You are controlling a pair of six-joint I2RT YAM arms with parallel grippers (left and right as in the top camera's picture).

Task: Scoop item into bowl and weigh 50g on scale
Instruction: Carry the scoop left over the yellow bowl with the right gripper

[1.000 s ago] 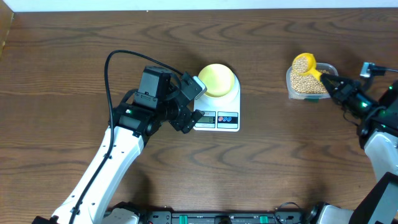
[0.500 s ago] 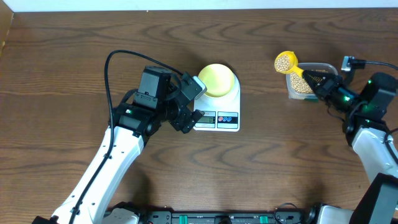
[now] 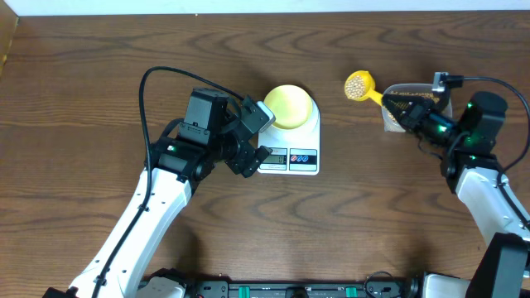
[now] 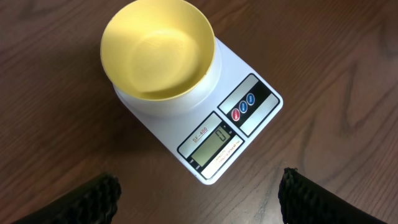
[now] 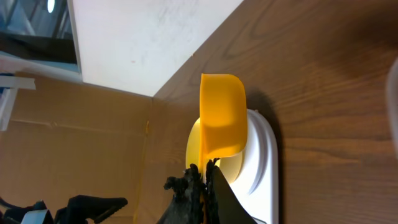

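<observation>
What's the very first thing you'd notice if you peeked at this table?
Probably the bright yellow scoop, heaped with little tan beans. The right gripper holds it out to the right of the scale. Next you'd spot the empty pale yellow bowl sitting on that white scale in the middle.

Overhead: I look straight down from afar, whole table (image 3: 83, 83) in frame. Left wrist: close, steeply down on scale (image 4: 242, 124) and bowl (image 4: 158, 50). Right wrist: low, along scoop (image 5: 222, 118) toward same scale; all three share it.
</observation>
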